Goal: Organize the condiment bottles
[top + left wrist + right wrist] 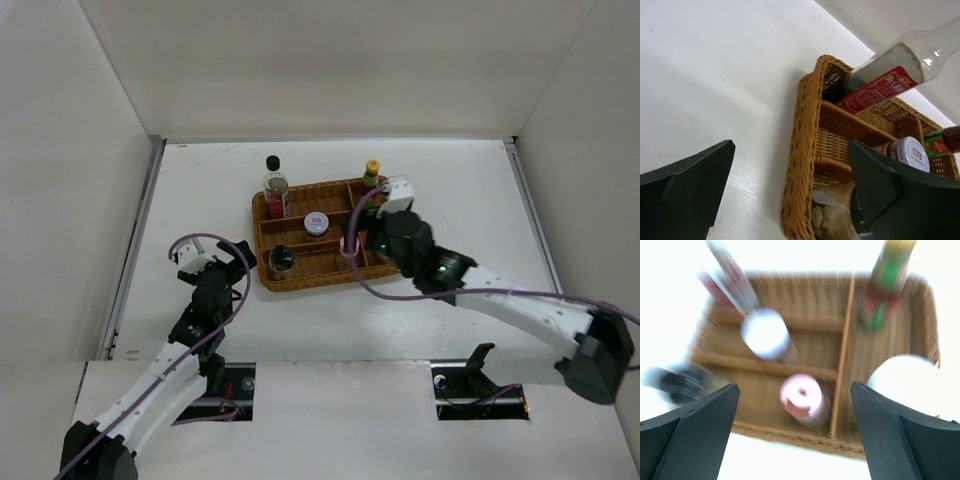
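Note:
The condiment bottles stand in a brown wicker tray. The black-capped clear bottle with a red label is at the far left. The yellow-capped sauce bottle is at the far right. A pale-lidded jar is in the middle, a dark-lidded jar at the near left, and a pink-lidded jar in front. A white bottle stands in the right compartment. My right gripper hovers open over the tray, above the pink-lidded jar. My left gripper is open and empty, left of the tray.
White walls close the table at the back and both sides. A purple cable loops over each arm. The left wrist view shows the clear bottle, the pale-lidded jar and the glass of the dark-lidded jar.

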### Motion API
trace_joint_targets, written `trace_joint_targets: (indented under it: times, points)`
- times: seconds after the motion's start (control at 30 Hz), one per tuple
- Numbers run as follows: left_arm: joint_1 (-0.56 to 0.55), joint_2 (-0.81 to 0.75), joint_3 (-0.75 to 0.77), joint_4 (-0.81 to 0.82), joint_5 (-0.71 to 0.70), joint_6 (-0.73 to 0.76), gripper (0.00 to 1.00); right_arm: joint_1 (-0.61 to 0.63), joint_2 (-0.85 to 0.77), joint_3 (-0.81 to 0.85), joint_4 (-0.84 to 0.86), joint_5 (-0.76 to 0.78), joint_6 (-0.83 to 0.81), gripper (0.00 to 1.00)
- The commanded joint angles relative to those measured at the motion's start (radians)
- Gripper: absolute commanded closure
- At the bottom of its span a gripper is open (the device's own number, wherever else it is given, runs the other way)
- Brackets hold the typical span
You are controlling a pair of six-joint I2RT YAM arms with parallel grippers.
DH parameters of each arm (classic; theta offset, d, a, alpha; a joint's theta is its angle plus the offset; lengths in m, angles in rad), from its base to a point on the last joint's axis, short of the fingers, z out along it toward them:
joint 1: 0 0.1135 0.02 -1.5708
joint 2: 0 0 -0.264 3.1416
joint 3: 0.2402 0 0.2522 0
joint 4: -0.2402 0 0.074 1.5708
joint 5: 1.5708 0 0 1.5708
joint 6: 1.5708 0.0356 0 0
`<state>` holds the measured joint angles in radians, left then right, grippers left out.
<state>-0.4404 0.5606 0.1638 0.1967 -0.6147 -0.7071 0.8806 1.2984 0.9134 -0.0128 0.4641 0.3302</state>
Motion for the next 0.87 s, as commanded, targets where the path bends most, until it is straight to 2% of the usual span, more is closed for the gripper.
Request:
trace_joint_targets:
  times: [0.0,0.07,0.2,0.33,0.43,0.53,0.73,0.83]
  points:
    - [0.039,0.004,0.075,-0.078,0.021,-0.035,0.0,-0.053,-0.206,-0.034,0.131,0.005,-0.026,0.0]
    - [0.065,-0.001,0.082,-0.108,0.024,-0.045,0.0,-0.129,-0.325,-0.112,0.216,0.016,-0.014,0.0]
    - [0.091,-0.001,0.098,-0.154,0.038,-0.075,0.0,-0.368,-0.505,-0.284,0.333,0.005,0.11,0.0]
    - [0.105,0.001,0.109,-0.187,0.035,-0.08,0.0,-0.614,-0.496,-0.408,0.346,-0.008,0.281,0.0]
    - [0.078,-0.025,0.131,-0.264,0.033,-0.08,0.0,-0.731,-0.432,-0.485,0.346,-0.019,0.424,0.0]
    - [0.065,-0.059,0.122,-0.307,0.003,-0.077,0.0,-0.774,-0.37,-0.548,0.387,-0.027,0.49,0.0]
    - [0.068,-0.025,0.192,-0.362,0.033,-0.065,0.0,-0.678,-0.294,-0.599,0.508,0.024,0.468,0.0]
    - [0.071,0.01,0.21,-0.356,0.033,-0.06,0.0,-0.658,-0.281,-0.588,0.513,0.015,0.457,0.0]
